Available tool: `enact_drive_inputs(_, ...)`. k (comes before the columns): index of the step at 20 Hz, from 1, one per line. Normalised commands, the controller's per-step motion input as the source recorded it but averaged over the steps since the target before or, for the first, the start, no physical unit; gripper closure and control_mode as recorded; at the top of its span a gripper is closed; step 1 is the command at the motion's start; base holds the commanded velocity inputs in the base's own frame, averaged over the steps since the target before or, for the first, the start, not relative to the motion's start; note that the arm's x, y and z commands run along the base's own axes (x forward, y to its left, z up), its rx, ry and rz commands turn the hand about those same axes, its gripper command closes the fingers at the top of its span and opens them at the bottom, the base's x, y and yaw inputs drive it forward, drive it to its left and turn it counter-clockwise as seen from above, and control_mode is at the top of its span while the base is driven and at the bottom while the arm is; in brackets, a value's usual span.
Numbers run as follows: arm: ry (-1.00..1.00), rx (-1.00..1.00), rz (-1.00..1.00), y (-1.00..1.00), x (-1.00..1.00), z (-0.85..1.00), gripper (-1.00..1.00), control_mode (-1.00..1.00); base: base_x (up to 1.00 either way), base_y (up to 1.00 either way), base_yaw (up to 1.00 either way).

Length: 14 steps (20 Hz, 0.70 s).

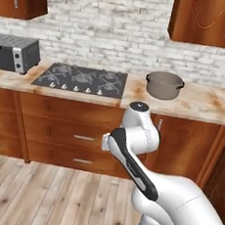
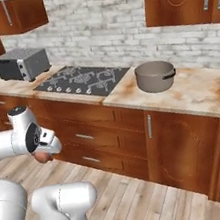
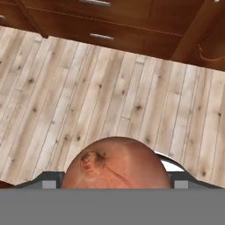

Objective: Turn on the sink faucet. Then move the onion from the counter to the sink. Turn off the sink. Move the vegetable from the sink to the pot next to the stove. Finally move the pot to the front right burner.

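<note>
The onion (image 3: pixel 115 165), a round reddish-orange ball, sits between the fingertips of my gripper (image 3: pixel 115 182), which is shut on it above the wooden floor. In the right base view the onion (image 2: pixel 43 157) peeks out under the hand, low in front of the cabinets. The grey-brown pot (image 1: pixel 164 85) (image 2: pixel 154 76) stands upright on the beige counter (image 1: pixel 198 108) (image 2: pixel 200 92), just right of the black stove (image 1: pixel 81 79) (image 2: pixel 84 79). The sink and its faucet are out of view.
A silver toaster oven (image 1: pixel 15 53) (image 2: pixel 22 64) stands on the counter left of the stove. Reddish-brown drawers (image 1: pixel 82 138) run under the counter, and wall cabinets (image 1: pixel 208 19) hang above. Plank floor (image 3: pixel 88 101) lies below the hand.
</note>
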Motion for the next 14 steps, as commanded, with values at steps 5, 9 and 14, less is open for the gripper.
enact_drive_inputs(5, 0.00, 0.00, 0.00, 0.00, 0.00, 0.00, 1.00, 1.00, 0.50, 0.41, -0.35)
enact_drive_inputs(9, 0.00, 0.00, 0.00, 0.00, 0.00, 0.00, 1.00, 1.00, 0.66, 0.32, -0.34)
enact_drive_inputs(14, 0.00, 0.00, 0.00, 0.00, 0.00, 0.00, 1.00, 1.00, 0.80, 0.23, -0.30)
